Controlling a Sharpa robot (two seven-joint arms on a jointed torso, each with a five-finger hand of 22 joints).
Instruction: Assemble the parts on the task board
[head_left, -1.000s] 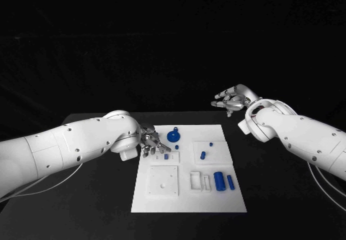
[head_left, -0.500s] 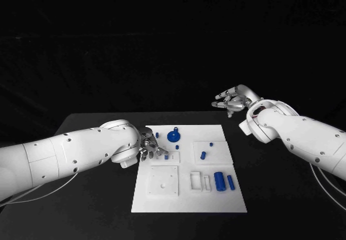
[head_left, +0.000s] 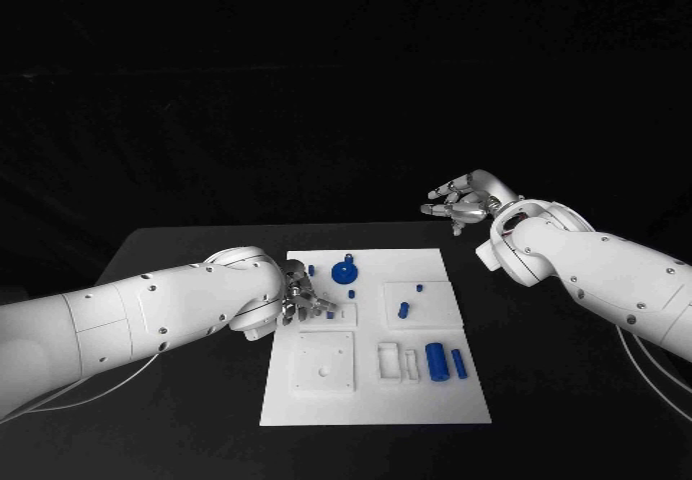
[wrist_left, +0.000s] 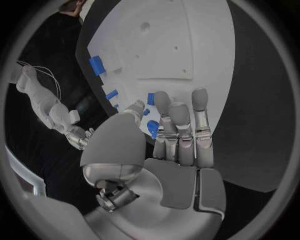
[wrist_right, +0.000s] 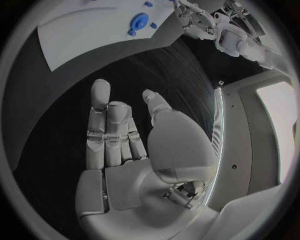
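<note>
The left robot hand (head_left: 300, 296) hangs low over the far-left part of the board (head_left: 433, 400), fingers stretched out side by side and the thumb apart from them, holding nothing that I can see. In the left wrist view its fingertips (wrist_left: 164, 99) reach over the board's edge, with a small blue peg (wrist_left: 150, 99) just past them and another blue piece (wrist_left: 153, 129) lying between thumb and fingers; whether the hand touches that one I cannot tell. Just beyond the hand, toward the far end of the board, sits a round blue knob (head_left: 345, 271). Out to the hand's right, across the board, two small blue pegs (head_left: 405, 309) stand in a raised square plate. Nearer the robot, a thick blue cylinder (head_left: 437, 362) and a thinner blue rod (head_left: 460, 363) lie side by side next to a white block.

The right robot hand (head_left: 459, 205) is raised well clear of the board, past the far right corner of the counter (head_left: 188, 260), fingers extended and empty.
</note>
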